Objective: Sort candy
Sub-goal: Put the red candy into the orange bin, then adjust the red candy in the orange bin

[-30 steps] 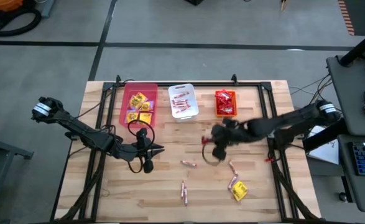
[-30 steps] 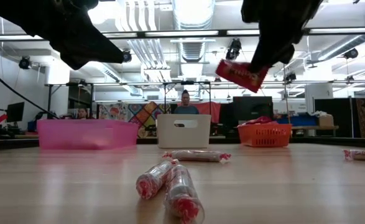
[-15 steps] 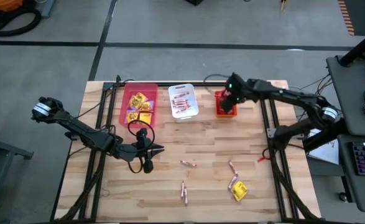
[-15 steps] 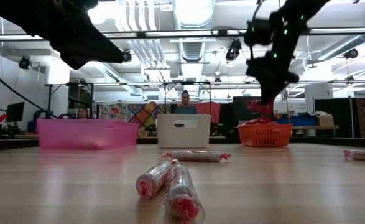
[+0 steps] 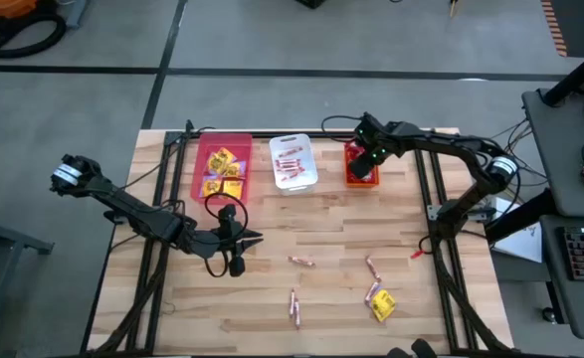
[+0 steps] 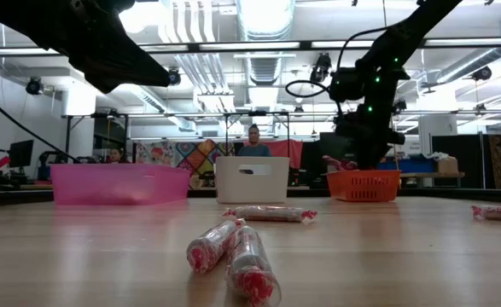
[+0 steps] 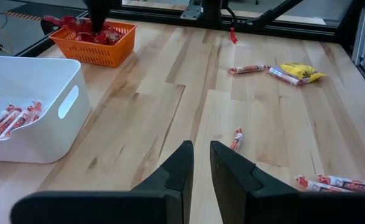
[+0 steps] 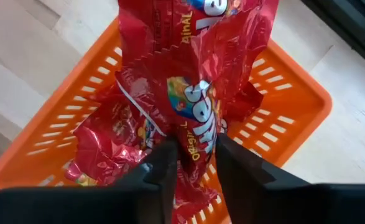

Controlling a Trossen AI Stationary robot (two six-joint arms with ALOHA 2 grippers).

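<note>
wooden tabletop [image 5: 272,229] under us, and we're well into the sort: yellow packets in the pink bin [image 5: 222,169], sticks in the white bin [image 5: 292,162], reds in the orange bin [image 5: 361,166]. our right gripper [image 5: 375,159] hangs over orange, fingers narrow around a red packet [image 8: 198,118]. left gripper [image 5: 255,238] waits mid-table, nearly closed, empty. still loose near the front: several sticks [image 5: 301,261] and one yellow packet [image 5: 383,305].
</note>
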